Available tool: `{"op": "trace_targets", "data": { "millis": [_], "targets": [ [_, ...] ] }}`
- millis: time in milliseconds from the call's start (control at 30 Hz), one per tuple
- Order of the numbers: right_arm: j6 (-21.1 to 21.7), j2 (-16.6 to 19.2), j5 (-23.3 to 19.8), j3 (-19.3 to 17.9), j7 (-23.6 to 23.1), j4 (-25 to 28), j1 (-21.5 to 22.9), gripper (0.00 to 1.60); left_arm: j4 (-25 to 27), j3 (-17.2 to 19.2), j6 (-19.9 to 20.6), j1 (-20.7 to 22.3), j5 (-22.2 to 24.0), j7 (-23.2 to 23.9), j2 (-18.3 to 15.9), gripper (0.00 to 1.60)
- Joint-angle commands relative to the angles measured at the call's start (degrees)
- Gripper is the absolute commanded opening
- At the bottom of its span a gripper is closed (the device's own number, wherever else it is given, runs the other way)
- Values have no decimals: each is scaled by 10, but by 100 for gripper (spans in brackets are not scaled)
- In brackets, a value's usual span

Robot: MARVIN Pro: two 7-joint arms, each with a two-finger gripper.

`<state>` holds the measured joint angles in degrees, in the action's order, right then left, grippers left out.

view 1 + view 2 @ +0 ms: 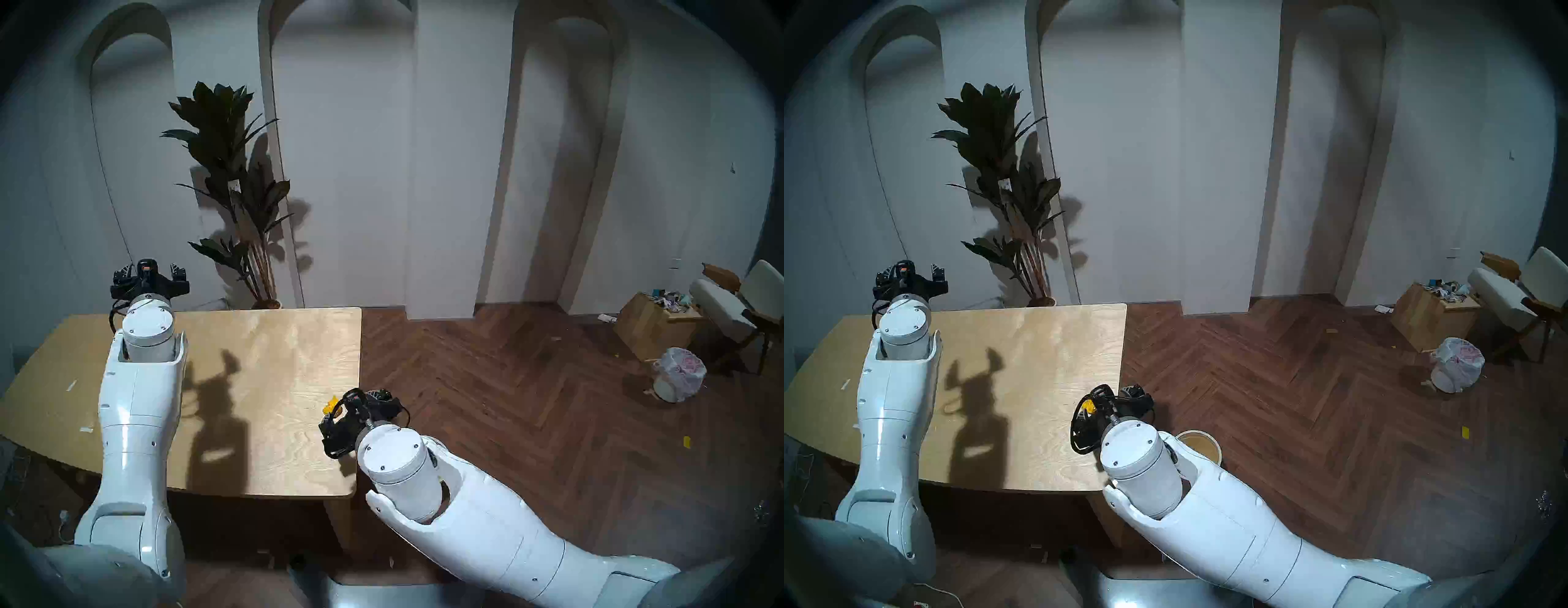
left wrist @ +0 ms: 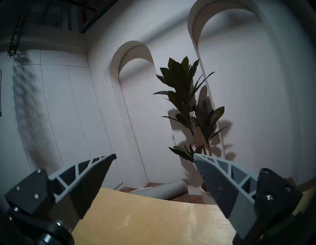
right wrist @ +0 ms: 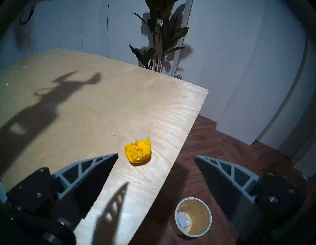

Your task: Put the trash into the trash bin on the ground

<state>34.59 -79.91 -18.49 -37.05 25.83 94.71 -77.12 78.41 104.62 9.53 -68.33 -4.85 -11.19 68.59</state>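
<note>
A yellow crumpled scrap [image 3: 138, 152] lies on the light wooden table [image 3: 102, 111], close to its right edge. My right gripper [image 3: 156, 155] hovers just above it, on its near side, open, one finger over the table and the other over the floor. The head views show the scrap [image 1: 330, 405] peeking out beside that gripper [image 1: 343, 414]. The small round cream trash bin [image 3: 200, 210] stands on the floor beside the table; a pale blue-white packet [image 3: 183, 221] lies inside it. My left gripper [image 2: 154, 154] is open and empty, raised over the table's far left edge.
A tall potted plant [image 1: 237, 191] stands behind the table. At the far right are a square wooden box of litter [image 1: 653, 327], a white bag-lined bin [image 1: 679, 373] and a chair [image 1: 738, 305]. A yellow bit [image 1: 686, 441] lies on the wooden floor.
</note>
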Motion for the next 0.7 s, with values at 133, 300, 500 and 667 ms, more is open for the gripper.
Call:
{"op": "trace_targets", "data": {
  "millis": [133, 300, 500, 667],
  "targets": [
    [9, -61, 26, 20, 28, -39, 44, 160, 95, 12, -2, -42, 6, 14, 0, 160],
    [15, -79, 32, 27, 39, -71, 56, 160, 132, 19, -1, -66, 12, 23, 1, 160],
    [15, -102, 25, 21, 48, -112, 63, 160, 186, 29, 3, -102, 23, 35, 4, 160],
    [12, -117, 19, 12, 54, -149, 66, 160, 214, 38, 5, -127, 33, 44, 6, 160]
  ]
}}
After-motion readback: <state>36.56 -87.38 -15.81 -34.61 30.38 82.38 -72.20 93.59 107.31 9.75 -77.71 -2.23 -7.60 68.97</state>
